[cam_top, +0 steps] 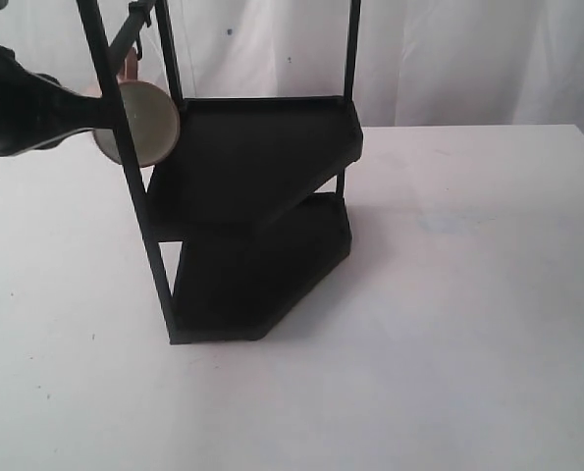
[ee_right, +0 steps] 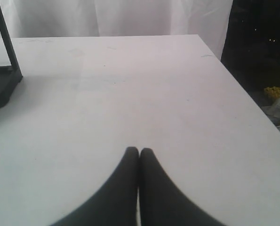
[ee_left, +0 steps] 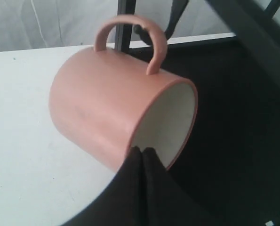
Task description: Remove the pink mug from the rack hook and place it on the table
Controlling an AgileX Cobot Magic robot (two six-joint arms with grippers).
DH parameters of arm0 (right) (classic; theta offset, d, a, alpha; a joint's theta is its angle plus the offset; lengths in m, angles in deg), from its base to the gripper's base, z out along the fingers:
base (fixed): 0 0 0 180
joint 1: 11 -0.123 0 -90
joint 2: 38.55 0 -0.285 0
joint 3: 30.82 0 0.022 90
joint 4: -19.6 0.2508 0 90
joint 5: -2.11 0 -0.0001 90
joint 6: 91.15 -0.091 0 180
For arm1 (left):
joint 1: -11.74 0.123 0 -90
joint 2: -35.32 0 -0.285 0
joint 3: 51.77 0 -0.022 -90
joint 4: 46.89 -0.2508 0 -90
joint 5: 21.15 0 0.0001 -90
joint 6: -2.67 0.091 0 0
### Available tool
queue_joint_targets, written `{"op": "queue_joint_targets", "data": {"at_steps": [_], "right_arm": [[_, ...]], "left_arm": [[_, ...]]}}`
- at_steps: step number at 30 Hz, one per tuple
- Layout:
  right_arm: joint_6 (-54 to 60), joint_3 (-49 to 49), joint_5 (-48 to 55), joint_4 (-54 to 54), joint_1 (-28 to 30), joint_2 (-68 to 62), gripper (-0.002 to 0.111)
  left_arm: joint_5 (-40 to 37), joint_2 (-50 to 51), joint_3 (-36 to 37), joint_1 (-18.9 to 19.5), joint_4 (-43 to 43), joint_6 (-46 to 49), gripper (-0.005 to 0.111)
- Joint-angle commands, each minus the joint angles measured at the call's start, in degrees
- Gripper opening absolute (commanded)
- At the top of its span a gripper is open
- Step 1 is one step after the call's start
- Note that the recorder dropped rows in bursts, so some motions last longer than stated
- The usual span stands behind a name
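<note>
Your right jaws are clenched empty. Your left gripper (ee_left: 141, 151) is closed, its tips at the lower rim of the pink mug (ee_left: 102, 106), which hangs by its handle on the rack hook (ee_left: 173, 19); whether they touch it is unclear. Push and you could knock it onto the table (ee_left: 22, 141).

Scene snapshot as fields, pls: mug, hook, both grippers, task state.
mug: pink mug hanging by its handle, opening turned sideways
support: rack hook runs through the handle
left arm: left gripper closed, tips at the mug's rim, contact unclear
right arm: right gripper shut, empty, over the table
task state: mug not yet off the hook
</note>
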State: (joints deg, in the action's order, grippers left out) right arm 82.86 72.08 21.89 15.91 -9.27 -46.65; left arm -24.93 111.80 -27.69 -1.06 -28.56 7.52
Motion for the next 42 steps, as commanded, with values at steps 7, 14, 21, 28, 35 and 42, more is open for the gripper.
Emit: {"op": "queue_joint_targets", "data": {"at_steps": [7, 14, 21, 28, 35, 42], "right_arm": [[-0.33, -0.12, -0.2, -0.28, 0.27, 0.31, 0.0], [-0.33, -0.12, -0.2, -0.28, 0.27, 0.31, 0.0], [-0.33, -0.12, -0.2, -0.28, 0.27, 0.31, 0.0], [-0.33, -0.12, -0.2, -0.28, 0.27, 0.31, 0.0], [-0.33, -0.12, -0.2, -0.28, 0.27, 0.31, 0.0], [-0.33, -0.12, -0.2, -0.28, 0.27, 0.31, 0.0]], "left_arm": [[-4.74, -11.05, -0.17, 0.17, -1.93, 1.54, 0.0], [-1.93, -11.04, -0.26, 1.29, -5.8, -0.94, 0.0], [-2.53, -1.41, -0.31, 11.35, -4.86, -11.92, 0.0], [-3.2, 2.38, -4.97, 15.36, -5.33, -12.45, 0.0], [-34.94, 9.27, -21.66, 15.48, 2.18, 4.72, 0.0], [-55.2, 7.64, -29.95, 15.48, 13.48, 8.59, 0.0]]}}
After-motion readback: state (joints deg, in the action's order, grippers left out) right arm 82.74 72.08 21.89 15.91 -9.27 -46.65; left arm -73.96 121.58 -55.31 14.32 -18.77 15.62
